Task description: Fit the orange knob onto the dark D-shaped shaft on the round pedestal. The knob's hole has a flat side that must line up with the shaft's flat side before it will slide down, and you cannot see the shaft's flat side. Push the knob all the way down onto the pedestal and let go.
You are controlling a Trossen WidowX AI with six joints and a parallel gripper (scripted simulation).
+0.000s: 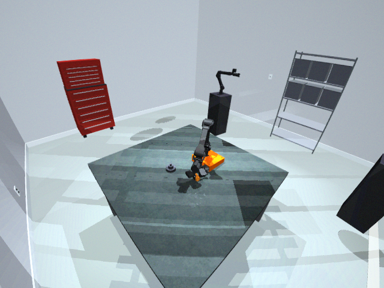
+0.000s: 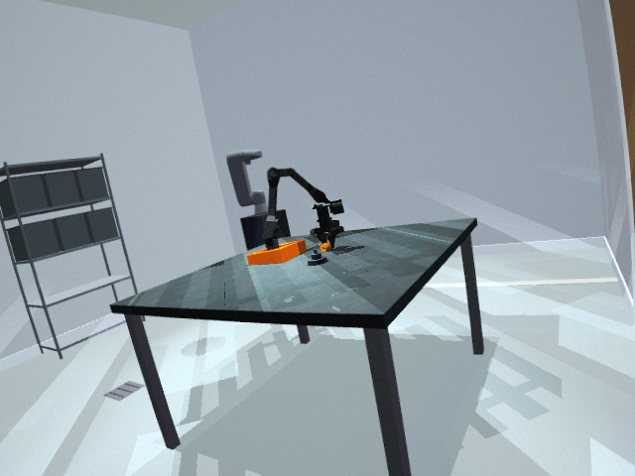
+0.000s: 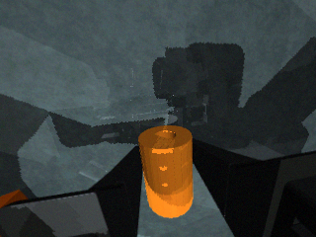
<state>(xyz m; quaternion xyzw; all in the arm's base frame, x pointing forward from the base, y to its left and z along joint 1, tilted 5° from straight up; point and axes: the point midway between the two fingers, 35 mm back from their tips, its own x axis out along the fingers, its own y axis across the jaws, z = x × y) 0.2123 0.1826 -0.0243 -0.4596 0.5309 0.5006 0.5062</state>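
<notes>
The orange knob (image 1: 197, 177) (image 2: 324, 247) (image 3: 168, 173) lies on its side at the table, with its hole end toward the top of the wrist view. My gripper (image 1: 195, 174) (image 2: 326, 242) (image 3: 164, 146) is low over the table and shut on the knob, one finger against each side. The round pedestal (image 1: 170, 169) (image 2: 317, 262) stands a short way from the gripper, to the left in the top view. Its dark shaft (image 1: 170, 165) (image 2: 315, 252) points up with nothing on it. The shaft's flat side cannot be seen.
An orange block (image 1: 217, 159) (image 2: 279, 254) (image 3: 12, 198) sits at the arm's base, close beside the gripper. The table (image 1: 186, 223) (image 2: 230, 297) carries the arm, block and pedestal. A red cabinet, shelving and other robots on stands are beyond the table.
</notes>
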